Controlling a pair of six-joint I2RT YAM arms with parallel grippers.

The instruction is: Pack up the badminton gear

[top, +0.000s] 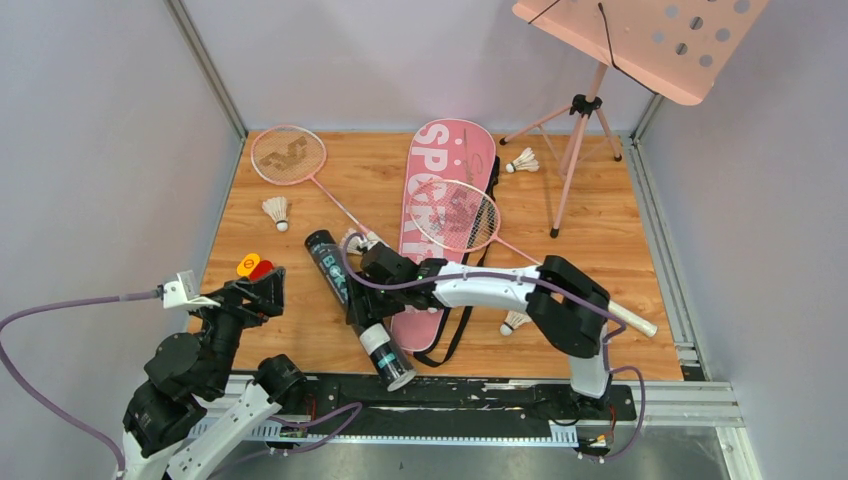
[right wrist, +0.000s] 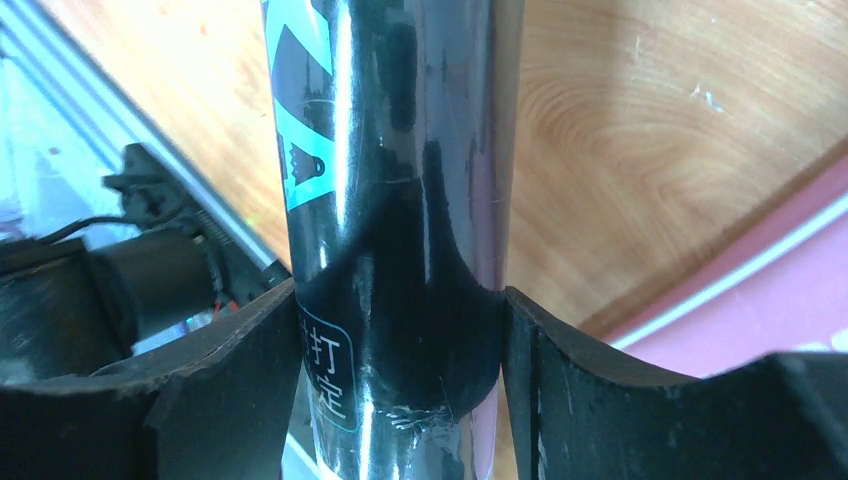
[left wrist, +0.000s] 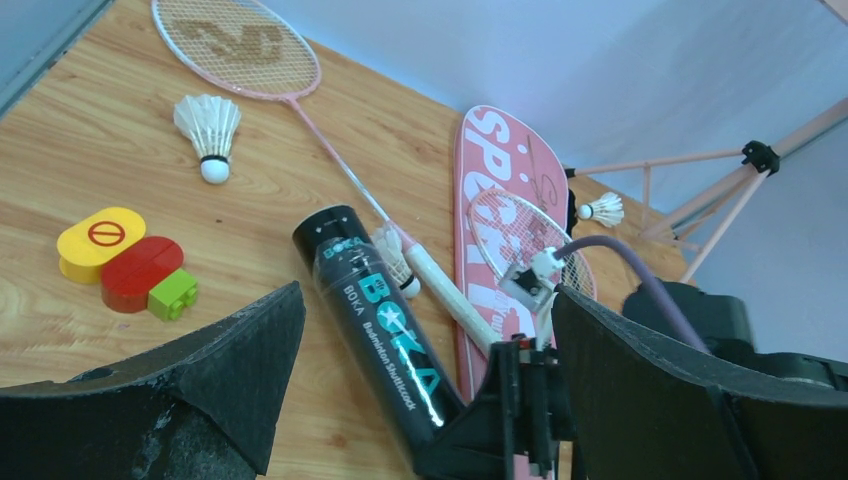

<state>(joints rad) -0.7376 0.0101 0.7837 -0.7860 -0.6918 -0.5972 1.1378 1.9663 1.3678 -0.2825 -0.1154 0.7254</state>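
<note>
The long black tube [top: 335, 272] lies slanted on the wooden floor beside the pink "SPORT" bag [top: 445, 160]. My right gripper [top: 368, 300] straddles its middle, and in the right wrist view both fingers [right wrist: 220, 380] press against the sides of the tube [right wrist: 400, 150]. My left gripper [top: 262, 290] hangs open and empty to the tube's left, with the tube [left wrist: 375, 300] lying ahead between its fingers. One pink racket [top: 288, 155] lies at the back left, and another [top: 455, 215] rests on the bag. Shuttlecocks lie at the left [top: 276, 211], back [top: 522, 161] and near right [top: 514, 321].
A small yellow, red and green toy [top: 253, 267] sits just beyond my left gripper. A pink music stand [top: 640, 40] on a tripod occupies the back right corner. Grey walls close three sides, and a metal rail [top: 450, 395] runs along the near edge.
</note>
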